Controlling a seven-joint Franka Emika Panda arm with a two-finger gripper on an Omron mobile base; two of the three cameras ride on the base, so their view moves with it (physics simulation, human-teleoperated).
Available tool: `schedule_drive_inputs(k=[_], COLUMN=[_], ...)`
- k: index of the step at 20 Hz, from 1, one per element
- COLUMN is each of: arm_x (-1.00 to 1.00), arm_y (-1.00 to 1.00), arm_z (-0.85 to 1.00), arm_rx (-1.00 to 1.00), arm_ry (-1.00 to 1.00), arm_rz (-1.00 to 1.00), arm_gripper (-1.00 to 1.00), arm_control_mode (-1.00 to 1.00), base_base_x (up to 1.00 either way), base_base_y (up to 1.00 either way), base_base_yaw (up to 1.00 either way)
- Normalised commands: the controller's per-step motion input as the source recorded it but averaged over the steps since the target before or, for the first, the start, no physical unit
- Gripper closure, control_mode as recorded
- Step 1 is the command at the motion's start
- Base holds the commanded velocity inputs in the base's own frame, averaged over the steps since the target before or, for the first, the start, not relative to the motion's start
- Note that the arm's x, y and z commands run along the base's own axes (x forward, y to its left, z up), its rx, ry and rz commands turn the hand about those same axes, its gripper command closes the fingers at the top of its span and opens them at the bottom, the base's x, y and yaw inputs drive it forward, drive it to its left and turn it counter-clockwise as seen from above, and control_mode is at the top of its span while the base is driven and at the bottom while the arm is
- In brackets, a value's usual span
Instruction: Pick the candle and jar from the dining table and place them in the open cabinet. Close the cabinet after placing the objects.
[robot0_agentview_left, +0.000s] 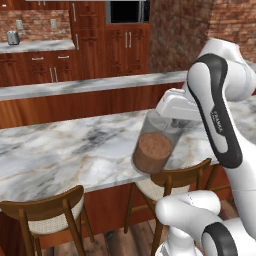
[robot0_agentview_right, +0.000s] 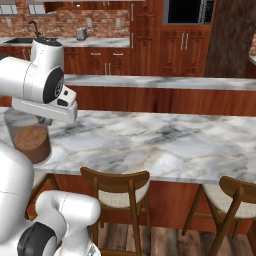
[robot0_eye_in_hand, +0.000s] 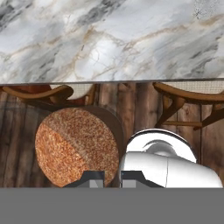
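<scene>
The jar (robot0_agentview_left: 152, 147), clear glass with brown granules in its lower half, hangs tilted at the front edge of the dining table (robot0_agentview_left: 75, 145), with my gripper (robot0_agentview_left: 169, 121) shut on its rim. From the right side, the jar (robot0_agentview_right: 31, 142) sits under the white hand, gripper (robot0_agentview_right: 39, 121) at its top. Looking down from the hand, the jar's granules (robot0_eye_in_hand: 74, 146) lie over the wooden floor beside a stool, just off the marble table (robot0_eye_in_hand: 109, 39), and the gripper (robot0_eye_in_hand: 109, 178) stands at its edge. The candle and the open cabinet are out of view.
Wooden stools (robot0_agentview_left: 50, 212) (robot0_agentview_left: 175, 181) (robot0_agentview_right: 120, 186) (robot0_agentview_right: 235, 196) line the table's near side. A second marble counter (robot0_agentview_left: 75, 86) runs behind it. Closed tall wooden units (robot0_agentview_left: 92, 40) and a silver toaster (robot0_agentview_left: 13, 37) (robot0_agentview_right: 81, 34) stand at the back wall.
</scene>
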Motion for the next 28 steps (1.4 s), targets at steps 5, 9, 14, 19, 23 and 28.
schedule_drive_inputs(k=[5,9,14,19,23,28], arm_x=[0.00,-0.02,0.00,0.00,0.00,0.00], arm_y=[0.00,0.00,0.00,0.00,0.00,0.00], arm_z=[0.00,0.00,0.00,0.00,0.00,0.00], arm_rx=[0.00,0.00,0.00,0.00,0.00,0.00], arm_ry=[0.00,0.00,0.00,0.00,0.00,0.00], arm_rz=[0.00,0.00,0.00,0.00,0.00,0.00], arm_gripper=[1.00,1.00,1.00,1.00,1.00,1.00], arm_control_mode=[-1.00,1.00,1.00,1.00,1.00,1.00], base_base_x=[0.00,-0.05,-0.44,-0.53,-0.46,-0.45], base_base_y=[0.00,0.00,0.43,1.00,1.00,1.00], base_base_yaw=[0.00,0.00,0.00,0.00,0.00,0.00])
